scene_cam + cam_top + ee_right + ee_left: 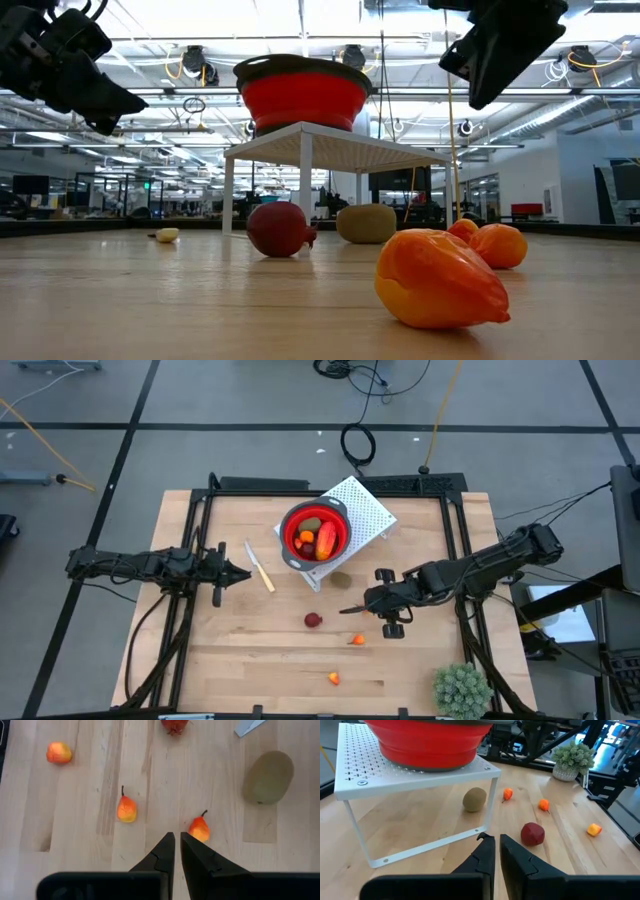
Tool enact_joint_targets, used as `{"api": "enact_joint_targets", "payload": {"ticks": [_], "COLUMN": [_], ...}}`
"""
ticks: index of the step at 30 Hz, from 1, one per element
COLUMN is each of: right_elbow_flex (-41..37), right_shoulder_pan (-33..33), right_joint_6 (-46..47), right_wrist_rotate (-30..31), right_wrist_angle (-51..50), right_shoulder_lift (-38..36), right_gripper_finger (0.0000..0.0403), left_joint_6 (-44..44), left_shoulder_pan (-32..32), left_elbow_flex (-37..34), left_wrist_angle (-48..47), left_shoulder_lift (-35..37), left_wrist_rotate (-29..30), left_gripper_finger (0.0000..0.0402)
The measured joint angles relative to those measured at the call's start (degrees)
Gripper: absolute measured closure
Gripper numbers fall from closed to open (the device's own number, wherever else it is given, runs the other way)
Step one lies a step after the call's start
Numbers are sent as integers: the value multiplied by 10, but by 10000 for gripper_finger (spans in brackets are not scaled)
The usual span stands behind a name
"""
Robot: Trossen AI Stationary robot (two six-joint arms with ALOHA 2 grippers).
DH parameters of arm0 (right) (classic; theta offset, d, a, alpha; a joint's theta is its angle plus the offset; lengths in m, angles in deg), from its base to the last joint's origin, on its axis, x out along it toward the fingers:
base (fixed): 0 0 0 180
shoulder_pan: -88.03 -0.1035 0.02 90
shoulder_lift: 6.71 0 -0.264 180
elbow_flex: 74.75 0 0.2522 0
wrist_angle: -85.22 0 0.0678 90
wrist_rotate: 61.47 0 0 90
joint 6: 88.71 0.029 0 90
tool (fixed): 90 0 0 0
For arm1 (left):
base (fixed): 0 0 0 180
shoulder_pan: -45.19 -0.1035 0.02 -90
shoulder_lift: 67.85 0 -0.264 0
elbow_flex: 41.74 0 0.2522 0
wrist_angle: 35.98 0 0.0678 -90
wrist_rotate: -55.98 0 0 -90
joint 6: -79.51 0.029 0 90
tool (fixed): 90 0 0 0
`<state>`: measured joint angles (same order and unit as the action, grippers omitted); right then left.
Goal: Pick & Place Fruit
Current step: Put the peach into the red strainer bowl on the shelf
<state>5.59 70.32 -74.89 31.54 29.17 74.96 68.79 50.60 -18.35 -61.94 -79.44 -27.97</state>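
Right pincer (175, 836), nearly clenched and empty, hovers above an orange pear (199, 828) on the counter (250, 660); you must spread it, then descend to grasp.

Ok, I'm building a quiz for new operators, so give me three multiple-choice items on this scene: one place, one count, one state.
1. Where is the red bowl?
A. upside down on the tabletop
B. on the white stand
C. hanging off the table edge

2. How many orange pieces lie on the tabletop?
A. one
B. six
C. three

3. How are the left gripper fingers?
A. shut, empty
B. wide open
C. clamped on an orange piece

Answers: B, the bowl sits upright on the perforated top; C, the left wrist view shows three; A, the fingers are together with nothing between them.
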Motion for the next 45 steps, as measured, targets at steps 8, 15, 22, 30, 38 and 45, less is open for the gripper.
{"api": "enact_joint_targets", "payload": {"ticks": [8, 15, 22, 30, 38, 45], "right_elbow_flex": [0, 0, 0, 0, 0, -1], "right_shoulder_pan": [2, 9, 8, 8, 8, 7], "right_joint_6": [-12, -53, -52, -59, -49, -8], "right_wrist_rotate": [-1, -1, -2, -3, -18, -23], "right_wrist_angle": [-19, -19, -5, 30, 45, 59], "right_shoulder_lift": [0, 0, 0, 0, 1, 49], "right_gripper_finger": [327, 261, 223, 228, 225, 213], "left_joint_6": [1, 1, 1, 0, 0, 0], "left_shoulder_pan": [0, 0, 0, 0, 0, 0], "left_elbow_flex": [0, 0, 0, 0, 0, 0], "left_wrist_angle": [0, 0, 0, 0, 0, 0], "left_shoulder_lift": [0, 0, 0, 0, 0, 0], "left_wrist_rotate": [0, 0, 0, 0, 0, 0], "left_gripper_finger": [376, 376, 376, 376, 376, 376]}}
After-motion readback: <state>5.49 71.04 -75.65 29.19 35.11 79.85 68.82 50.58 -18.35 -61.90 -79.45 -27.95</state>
